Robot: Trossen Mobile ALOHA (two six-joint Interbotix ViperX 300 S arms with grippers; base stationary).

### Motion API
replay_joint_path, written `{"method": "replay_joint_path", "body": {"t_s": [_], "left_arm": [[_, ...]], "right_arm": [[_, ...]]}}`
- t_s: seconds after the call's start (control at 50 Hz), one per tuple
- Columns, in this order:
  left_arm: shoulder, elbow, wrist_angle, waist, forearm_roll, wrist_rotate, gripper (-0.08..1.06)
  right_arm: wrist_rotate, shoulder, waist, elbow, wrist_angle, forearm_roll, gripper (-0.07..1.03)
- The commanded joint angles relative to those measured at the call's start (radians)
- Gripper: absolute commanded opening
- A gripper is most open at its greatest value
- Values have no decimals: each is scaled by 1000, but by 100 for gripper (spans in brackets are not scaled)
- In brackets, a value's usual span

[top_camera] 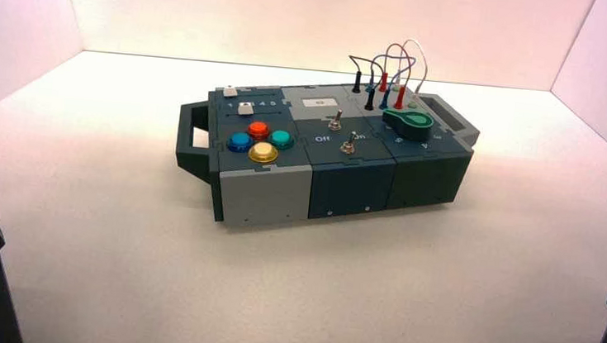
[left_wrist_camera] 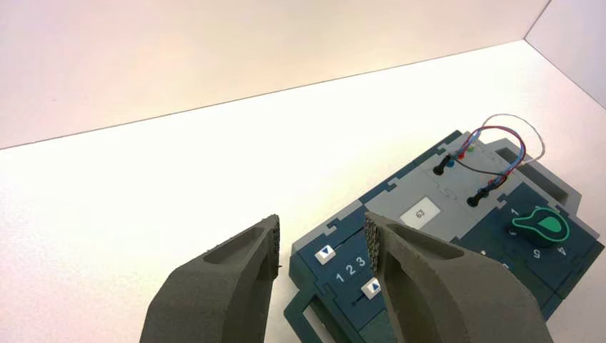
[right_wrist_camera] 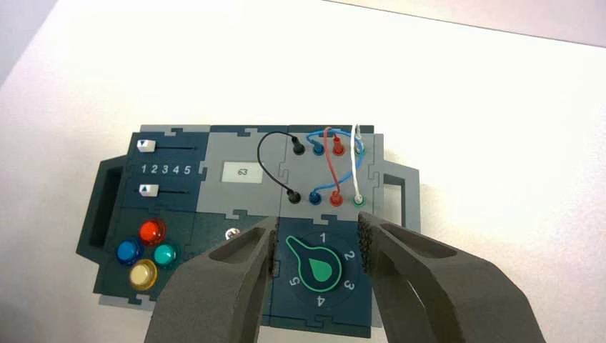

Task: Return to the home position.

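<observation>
Retreat looks nearly done, as far as I can judge: in the high view both arms are back at the near corners, well apart from the box (top_camera: 324, 153), only dark bases showing; neither touches any control. Both wrist views look down on the box from a distance, which suits arms drawn back and raised.

Left gripper (left_wrist_camera: 321, 243) is open and holds nothing; a clear gap shows between its fingers (left_wrist_camera: 214, 293), with the box's slider end beyond. Right gripper (right_wrist_camera: 318, 246) is likewise spread and empty, hanging above the knob (right_wrist_camera: 319, 270) without touching it.

What is left, I think, is only a small settling of each arm into its rest pose; that calls for no contact, just a clean path away from the wires (right_wrist_camera: 332, 168), which loop up above the box and could snag a low finger.

Box is of blocky, matt panels in dark teal and grey, with a handle at each end; four glossy domed buttons (right_wrist_camera: 146, 254) in red, blue, green and yellow sit in a cluster; two white slider tabs (right_wrist_camera: 147, 167) both sit at the 1 end of the scale 1 to 5; the knob is teardrop-shaped, green, pointing between 1 and 5; a small display (right_wrist_camera: 242, 171) reads 63; fingers are coarse, dark grey, with rough pads.
</observation>
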Motion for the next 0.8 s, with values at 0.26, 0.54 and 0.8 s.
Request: {"method": "replay_joint_path", "body": {"t_s": [0.26, 0.54, 0.8], "left_arm": [[0, -28, -12, -3, 2, 0, 63], [6, -26, -12, -3, 5, 3, 61], [-9, -21, -8, -3, 8, 5, 57]], "right_arm": [[0, 0, 5, -31, -6, -2, 59], [2, 0, 3, -31, -3, -5, 59], [2, -11, -8, -31, 12, -44, 58]]}}
